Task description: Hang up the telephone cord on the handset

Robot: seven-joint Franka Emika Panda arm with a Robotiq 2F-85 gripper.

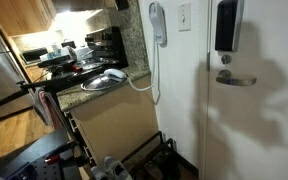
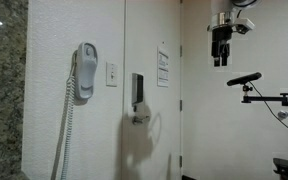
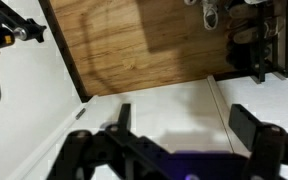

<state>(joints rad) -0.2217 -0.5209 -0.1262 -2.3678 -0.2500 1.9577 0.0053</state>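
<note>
The light-grey handset [image 1: 158, 22] hangs upright on the wall beside the counter, and it also shows in an exterior view [image 2: 86, 70]. The whitish telephone cord [image 1: 154, 70] drops from its lower end and loops toward the counter; in an exterior view it hangs straight down [image 2: 66, 115]. My gripper [image 2: 221, 58] is high up, far from the handset and near the white wall, pointing down. In the wrist view its two fingers [image 3: 184, 125] stand wide apart with nothing between them, above white surface and wood floor.
A white switch plate [image 2: 111, 74] and a door with a black box [image 2: 137, 90] and handle [image 1: 234, 78] lie between handset and gripper. A camera on a stand [image 2: 246, 80] is below the gripper. The counter [image 1: 99, 88] holds pans and appliances. Shoes [image 3: 219, 12] lie on the floor.
</note>
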